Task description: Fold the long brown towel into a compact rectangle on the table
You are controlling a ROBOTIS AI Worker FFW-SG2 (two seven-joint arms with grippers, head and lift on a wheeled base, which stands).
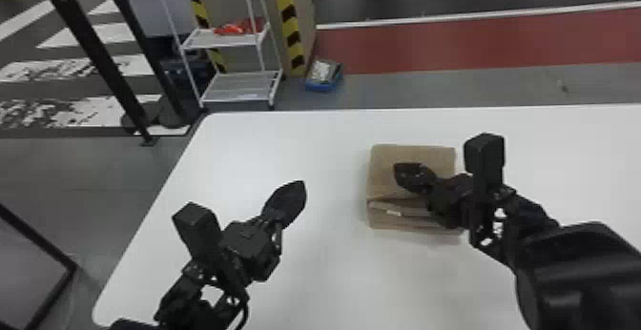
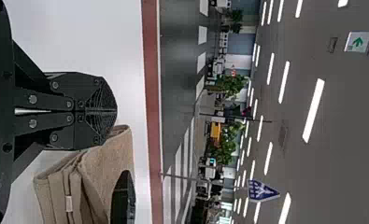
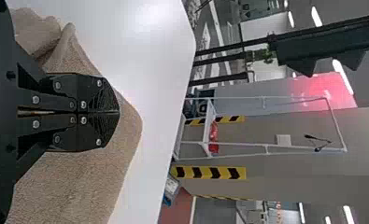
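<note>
Both my left gripper [image 1: 301, 185] and right gripper [image 1: 398, 169] are clenched, no cloth visible between the fingers. The folded brown towel [image 1: 386, 181] lies below the right one, nearly square, layered edge towards me. I'd press with that nearer arm; the table [image 1: 286, 148] is open leftward.

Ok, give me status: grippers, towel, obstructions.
Left gripper shut, left of towel. Right gripper shut, over towel, contact unclear. Towel folded into bundle on table, near side layered. Possible obstruction: right gripper.
</note>
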